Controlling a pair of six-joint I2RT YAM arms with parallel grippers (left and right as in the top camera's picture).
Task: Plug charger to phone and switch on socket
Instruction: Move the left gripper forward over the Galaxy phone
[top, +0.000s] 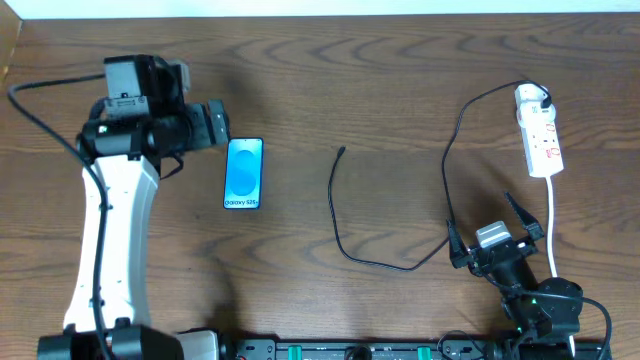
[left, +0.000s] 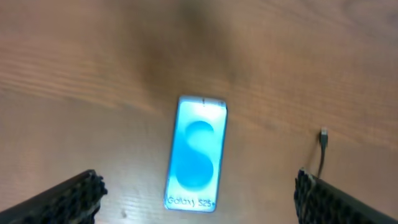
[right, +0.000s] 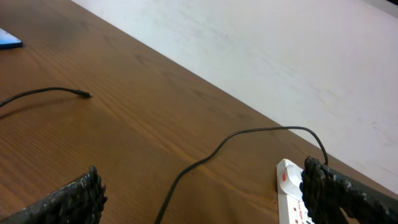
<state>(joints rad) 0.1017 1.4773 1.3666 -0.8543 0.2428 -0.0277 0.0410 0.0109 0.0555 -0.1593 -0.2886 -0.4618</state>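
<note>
The phone (top: 244, 173) lies flat on the wooden table with its blue screen up; it also shows in the left wrist view (left: 198, 155). My left gripper (top: 217, 124) hovers above the phone's upper left, open and empty (left: 199, 199). The charger cable (top: 335, 200) runs from the socket (top: 540, 140) in a loop, and its plug tip (top: 342, 151) lies free at mid-table, right of the phone (left: 324, 132). My right gripper (top: 492, 228) is open and empty, below and left of the socket (right: 289, 186), above the cable (right: 205, 158).
A thick white cord (top: 552, 220) runs from the socket's near end toward the right arm's base. A black plug (top: 541, 100) sits in the socket's far end. The pale table edge (top: 400, 8) lies at the back.
</note>
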